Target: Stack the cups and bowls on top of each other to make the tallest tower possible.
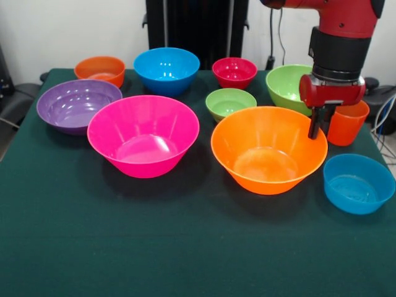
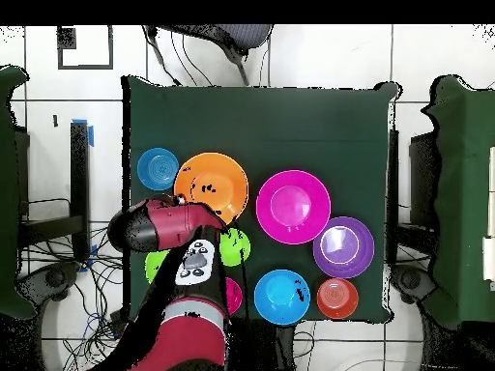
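The small orange cup [image 1: 349, 124] stands upright at the right of the table, between the medium green bowl [image 1: 286, 85] and the small blue bowl [image 1: 358, 183]. My gripper [image 1: 320, 125] hangs right beside the cup's left side, over the rim of the large orange bowl [image 1: 268, 148]. All bowls stand apart and unstacked: large pink [image 1: 143, 135], purple [image 1: 77, 104], medium blue [image 1: 166, 69], small red [image 1: 234, 72], small green [image 1: 230, 102], small orange [image 1: 100, 69]. In the overhead view the arm [image 2: 169, 227] hides the cup and gripper.
The green cloth table [image 1: 124, 247] has bare room along its near edge. The table's right edge lies close behind the cup. In the overhead view, chairs stand round the table [image 2: 290, 116] and cables lie on the floor by the robot's base.
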Controlling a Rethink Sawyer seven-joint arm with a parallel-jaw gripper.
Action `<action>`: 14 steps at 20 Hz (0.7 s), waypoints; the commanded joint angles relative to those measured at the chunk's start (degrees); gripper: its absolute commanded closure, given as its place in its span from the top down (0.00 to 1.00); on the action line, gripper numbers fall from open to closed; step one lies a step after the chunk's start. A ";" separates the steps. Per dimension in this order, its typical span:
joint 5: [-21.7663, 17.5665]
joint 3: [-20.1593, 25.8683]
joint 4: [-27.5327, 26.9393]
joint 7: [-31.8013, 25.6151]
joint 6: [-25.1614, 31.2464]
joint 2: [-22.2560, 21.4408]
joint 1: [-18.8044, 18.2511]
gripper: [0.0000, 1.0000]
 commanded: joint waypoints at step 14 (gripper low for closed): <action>2.60 6.76 -1.43 5.89 11.53 -2.46 -1.84 0.00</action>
